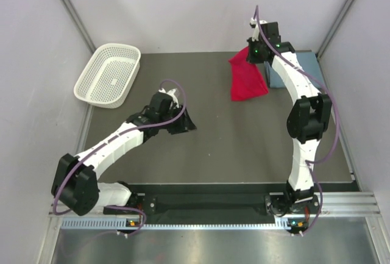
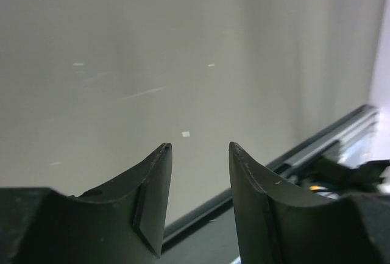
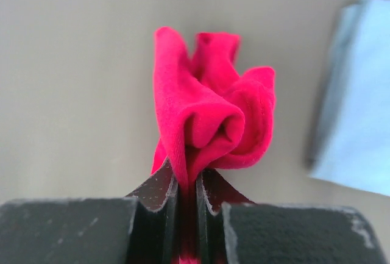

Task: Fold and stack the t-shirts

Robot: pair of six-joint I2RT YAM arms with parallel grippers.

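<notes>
Right fingers are clamped tight on a bunched fold of the red shirt. The cloth rolls up out of the pinch in thick lobes, with no flat edge in the grip. Left fingers are apart and hold nothing, with bare desk under them.

Step, as I judge it: lift the red shirt and lay it out for folding. To do it well:
- Keep the clamp firm, since this is a wad grab, not a corner.
- Drag the shirt away from the blue shirt onto open desk so the hanging part flattens as it trails.
- Bring the left fingers over to catch a second edge, because one pinch alone will probably drop it crumpled.
- Don't snag the blue shirt on the way.

Red shirt: bright, soft knit. In the top view it hangs from the pinch as a rough triangle, just beside the blue shirt on its left. Its lower edge looks to be resting on the desk; contact with the blue shirt is unclear.

Blue shirt: dusty blue-grey and lying flat as a neat rectangle, so it looks already folded. The right arm partly hides it.

Left fingers are well apart from the blue shirt, and the basket is farther off on that same side.
</notes>
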